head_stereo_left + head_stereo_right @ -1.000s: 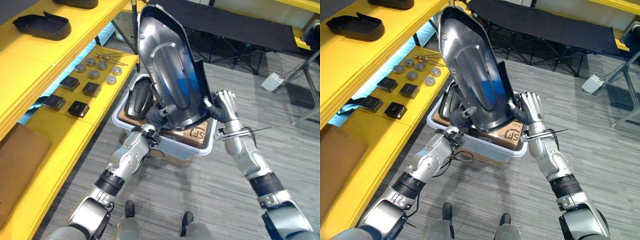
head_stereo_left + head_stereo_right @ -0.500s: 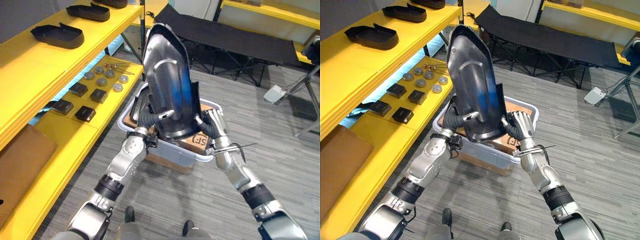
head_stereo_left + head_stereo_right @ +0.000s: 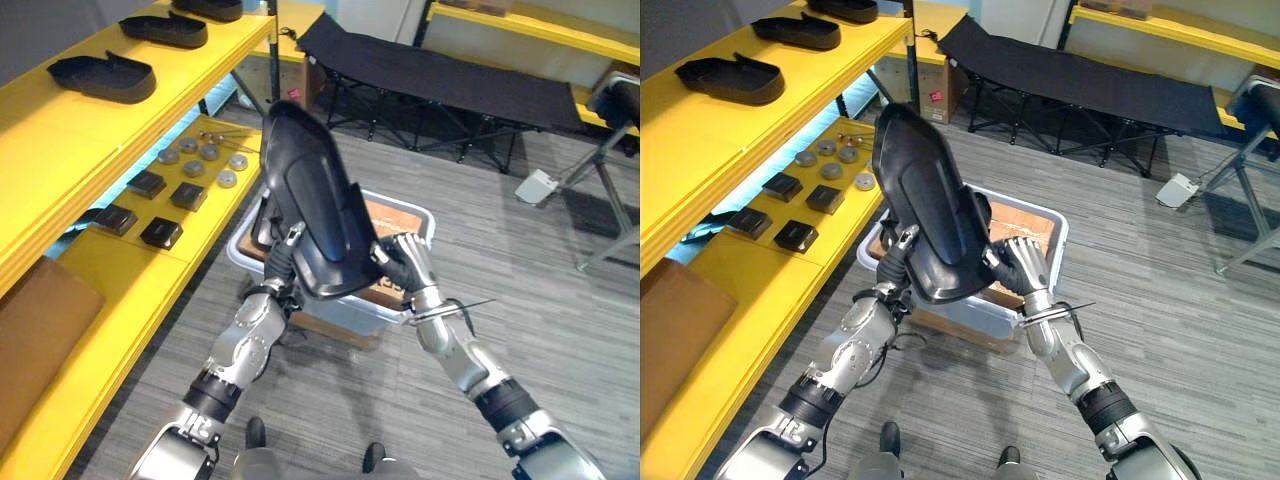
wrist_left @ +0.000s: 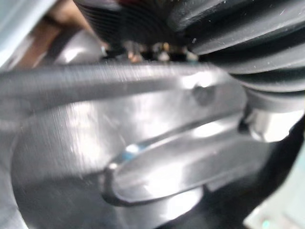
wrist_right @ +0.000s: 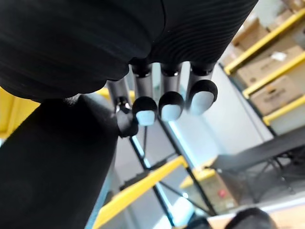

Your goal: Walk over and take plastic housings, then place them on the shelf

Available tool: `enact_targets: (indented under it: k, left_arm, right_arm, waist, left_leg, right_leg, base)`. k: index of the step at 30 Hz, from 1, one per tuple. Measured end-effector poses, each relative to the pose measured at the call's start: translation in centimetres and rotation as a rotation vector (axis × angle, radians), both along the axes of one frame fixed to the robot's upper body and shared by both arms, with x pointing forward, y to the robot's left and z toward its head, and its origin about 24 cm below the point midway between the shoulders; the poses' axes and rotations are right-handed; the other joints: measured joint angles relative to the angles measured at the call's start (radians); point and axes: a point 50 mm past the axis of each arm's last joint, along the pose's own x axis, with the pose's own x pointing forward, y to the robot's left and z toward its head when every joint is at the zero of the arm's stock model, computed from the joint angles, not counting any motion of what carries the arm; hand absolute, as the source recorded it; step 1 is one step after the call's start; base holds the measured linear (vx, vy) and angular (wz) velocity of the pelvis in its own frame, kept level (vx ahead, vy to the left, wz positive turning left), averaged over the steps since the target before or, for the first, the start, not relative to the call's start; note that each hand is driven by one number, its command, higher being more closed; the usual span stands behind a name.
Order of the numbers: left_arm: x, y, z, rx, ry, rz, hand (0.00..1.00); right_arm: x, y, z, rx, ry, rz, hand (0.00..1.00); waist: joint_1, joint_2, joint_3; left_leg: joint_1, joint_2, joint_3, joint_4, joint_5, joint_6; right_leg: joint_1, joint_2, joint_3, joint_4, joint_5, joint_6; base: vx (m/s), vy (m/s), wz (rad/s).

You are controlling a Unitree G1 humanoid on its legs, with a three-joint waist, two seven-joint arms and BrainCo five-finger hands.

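Note:
I hold a large black plastic housing (image 3: 315,215) up in front of me, leaning toward the shelf, above a white bin (image 3: 428,216). My left hand (image 3: 283,262) grips its lower left rim, with a finger hooked over the edge. My right hand (image 3: 405,262) clamps the lower right rim. In the right wrist view its fingers (image 5: 162,102) are curled beside the dark housing (image 5: 52,162). The left wrist view shows the housing's glossy moulded surface (image 4: 119,143) pressed close. Three more black housings (image 3: 100,75) (image 3: 165,28) lie on the yellow top shelf (image 3: 60,135).
The lower yellow shelf (image 3: 100,290) carries small black blocks (image 3: 160,232), grey discs (image 3: 200,155) and a brown board (image 3: 35,330). Cardboard (image 3: 390,215) lies in the bin. A black folding cot (image 3: 450,85) stands behind the bin. Grey floor spreads to the right.
The housing has come down from upright to a lean, its moulded side still facing me. Both hands dropped with it, and the left fingers curled onto the rim. The camera shifted too.

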Motion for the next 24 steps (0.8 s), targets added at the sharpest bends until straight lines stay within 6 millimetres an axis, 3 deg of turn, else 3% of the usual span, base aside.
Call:
enact_targets:
  k: [4,6,7,12,14,16,18,21,24]
  left_arm:
    - [0.0,0.3,0.1,-0.005,-0.020,0.023,1.00]
    - [0.0,0.3,0.2,0.017,-0.033,0.025,1.00]
    - [0.1,0.4,0.3,0.023,-0.040,0.025,1.00]
    - [0.3,1.0,0.5,-0.004,-0.069,0.017,1.00]
    - [0.3,1.0,0.7,-0.023,-0.097,0.007,1.00]
    - [0.2,0.7,0.9,-0.010,-0.130,-0.021,1.00]
    - [0.1,0.5,1.0,0.009,-0.160,-0.022,1.00]
    - [-0.1,0.3,1.6,0.055,-0.221,-0.006,1.00]
    - [-0.4,-0.5,2.4,0.105,-0.271,0.009,1.00]
  right_arm:
    - [-0.1,0.5,0.0,0.011,-0.003,0.009,1.00]
    - [-0.1,0.5,0.1,0.010,-0.004,0.010,1.00]
    - [-0.1,0.5,0.1,0.010,-0.006,0.012,0.00]
    - [-0.3,1.1,0.6,0.029,-0.029,0.047,0.00]
    - [-0.6,1.2,0.9,0.062,-0.049,0.057,0.00]
    - [-1.6,0.9,0.6,0.128,-0.048,0.046,0.00]
    - [-2.2,0.9,0.7,0.172,-0.070,0.041,0.00]
    - [-2.4,1.0,1.3,0.275,-0.109,0.022,0.00]
    - [-3.3,0.6,2.8,0.433,-0.160,0.008,0.00]
  waist:
    - [0.002,0.000,0.000]
    - [-0.007,0.002,0.000]
    - [-0.007,0.002,0.000]
    - [-0.008,0.011,0.005]
    - [-0.014,0.024,0.013]
    - [-0.028,0.022,0.020]
    - [-0.019,0.026,0.031]
    - [-0.005,0.043,0.042]
    - [-0.006,0.043,0.042]
  left_leg:
    - [-0.006,0.029,0.059,0.075,-0.049,-0.010]
    - [-0.030,0.054,0.059,0.130,-0.076,-0.021]
    - [-0.056,0.070,0.055,0.170,-0.093,-0.025]
    - [-0.111,0.090,0.012,0.224,-0.114,-0.029]
    - [-0.132,0.089,-0.038,0.240,-0.119,-0.028]
    - [-0.160,0.071,-0.125,0.261,-0.120,-0.028]
    - [-0.160,0.062,-0.158,0.260,-0.118,-0.031]
    - [-0.157,0.057,-0.167,0.236,-0.104,-0.036]
    - [-0.155,0.056,-0.162,0.226,-0.100,-0.036]
  right_leg:
    - [-0.005,0.018,0.042,-0.040,0.022,-0.022]
    - [-0.014,0.022,0.009,-0.036,0.014,-0.035]
    - [-0.024,0.022,-0.015,-0.030,0.018,-0.041]
    - [-0.026,0.048,-0.033,-0.018,0.033,-0.033]
    - [-0.031,0.052,-0.017,0.023,0.011,-0.044]
    - [-0.036,0.046,0.061,0.110,-0.077,-0.032]
    - [-0.043,0.038,0.043,0.159,-0.128,-0.020]
    - [-0.056,0.034,0.039,0.189,-0.149,-0.018]
    - [-0.057,0.032,0.042,0.189,-0.145,-0.014]
  base:
    - [-0.05,-0.030,-0.58]
    - [-0.05,-0.039,-0.19]
    - [-0.01,-0.023,-0.11]
    - [0.03,-0.023,0.15]
    - [0.02,0.051,0.58]
    - [0.00,0.060,1.01]
    - [-0.04,-0.031,0.64]
    - [-0.03,-0.043,0.14]
    - [0.04,-0.004,-0.03]
